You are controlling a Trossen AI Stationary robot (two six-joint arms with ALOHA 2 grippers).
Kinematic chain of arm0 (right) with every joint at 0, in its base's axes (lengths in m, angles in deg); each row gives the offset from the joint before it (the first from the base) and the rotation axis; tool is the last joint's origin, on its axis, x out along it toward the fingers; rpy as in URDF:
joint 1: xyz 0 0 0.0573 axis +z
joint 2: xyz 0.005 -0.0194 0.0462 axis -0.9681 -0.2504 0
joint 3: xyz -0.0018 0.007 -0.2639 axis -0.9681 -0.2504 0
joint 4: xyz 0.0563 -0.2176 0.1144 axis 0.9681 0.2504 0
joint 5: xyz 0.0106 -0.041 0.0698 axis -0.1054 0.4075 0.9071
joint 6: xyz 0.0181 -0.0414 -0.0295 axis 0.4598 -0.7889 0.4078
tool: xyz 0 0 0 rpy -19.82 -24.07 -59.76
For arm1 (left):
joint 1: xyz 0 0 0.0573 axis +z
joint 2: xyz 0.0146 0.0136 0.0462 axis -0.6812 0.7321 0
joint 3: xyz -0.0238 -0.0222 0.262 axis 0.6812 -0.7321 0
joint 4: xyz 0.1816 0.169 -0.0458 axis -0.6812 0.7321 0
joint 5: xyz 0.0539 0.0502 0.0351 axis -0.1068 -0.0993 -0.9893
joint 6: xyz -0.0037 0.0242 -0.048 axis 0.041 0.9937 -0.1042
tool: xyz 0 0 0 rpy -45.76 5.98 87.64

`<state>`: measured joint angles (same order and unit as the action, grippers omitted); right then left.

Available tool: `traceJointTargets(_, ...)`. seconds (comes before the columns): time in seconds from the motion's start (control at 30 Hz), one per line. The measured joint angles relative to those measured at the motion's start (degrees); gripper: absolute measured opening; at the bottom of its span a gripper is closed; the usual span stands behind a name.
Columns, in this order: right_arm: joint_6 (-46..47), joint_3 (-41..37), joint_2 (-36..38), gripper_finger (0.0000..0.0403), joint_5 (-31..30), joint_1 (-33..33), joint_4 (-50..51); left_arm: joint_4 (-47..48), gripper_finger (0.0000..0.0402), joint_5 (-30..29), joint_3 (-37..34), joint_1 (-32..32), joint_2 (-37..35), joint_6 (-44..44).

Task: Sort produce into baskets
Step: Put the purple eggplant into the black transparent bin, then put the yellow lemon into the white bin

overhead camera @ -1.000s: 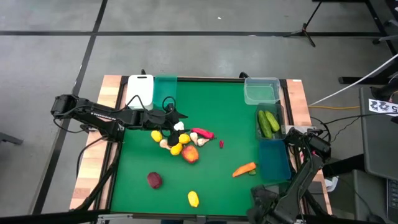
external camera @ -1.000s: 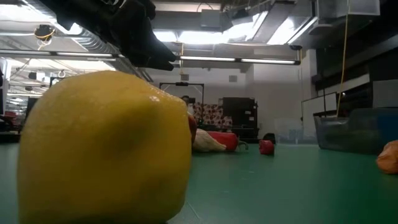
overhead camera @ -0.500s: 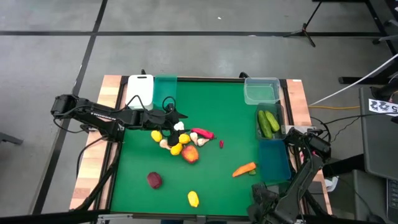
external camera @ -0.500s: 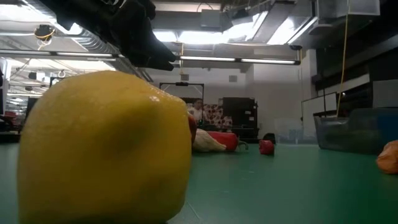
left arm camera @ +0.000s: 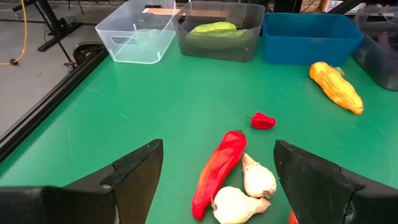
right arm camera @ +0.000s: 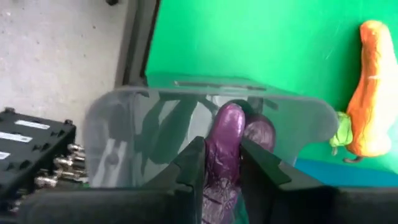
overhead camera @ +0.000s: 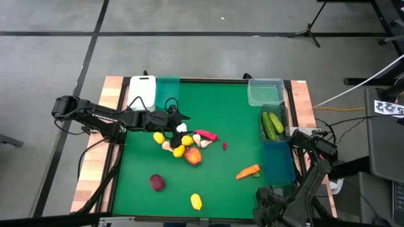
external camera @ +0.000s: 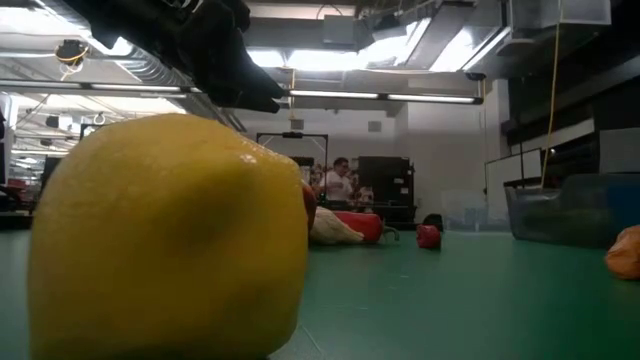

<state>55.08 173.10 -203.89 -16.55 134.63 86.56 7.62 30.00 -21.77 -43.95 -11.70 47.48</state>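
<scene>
My left gripper (left arm camera: 217, 186) stands open just above the middle pile of produce: a long red chili (left arm camera: 217, 168), garlic bulbs (left arm camera: 258, 177), lemons (overhead camera: 178, 151) and a red apple (overhead camera: 193, 156). It touches none of them. At the table's near right corner my right gripper (right arm camera: 219, 165) is shut on a purple eggplant (right arm camera: 227, 143) over the dark grey basket (right arm camera: 124, 143). Another eggplant (right arm camera: 260, 132) lies inside that basket. A carrot (overhead camera: 247, 171) lies on the mat beside the blue basket (overhead camera: 278, 161). Cucumbers (overhead camera: 273, 125) lie in a dark basket. My right gripper pinches the purple eggplant between its two fingers, which point down from above. The eggplant's rounded end (right arm camera: 229, 121) sticks out below the fingertips. It hangs clear above the grey basket's opening.
The white basket (overhead camera: 142, 91) and the teal basket (overhead camera: 168, 88) stand at the far left, the clear basket (overhead camera: 265, 91) at the far right. A small red chili (overhead camera: 225, 145), a dark red fruit (overhead camera: 156, 182) and a lemon (overhead camera: 196, 201) lie loose on the green mat.
</scene>
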Motion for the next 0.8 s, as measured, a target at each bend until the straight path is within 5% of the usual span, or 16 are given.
traceJointTargets(0.3,6.22,-4.03,-0.04,0.0093,3.57,0.06,0.14,0.25,0.0301,0.0,0.0,0.0,0.0,0.0)
traceJointTargets(0.8,8.94,-2.43,1.07,0.0253,-1.57,-3.11,1.76,0.1,0.0301,0.02,0.0,-0.03,0.0,-0.23)
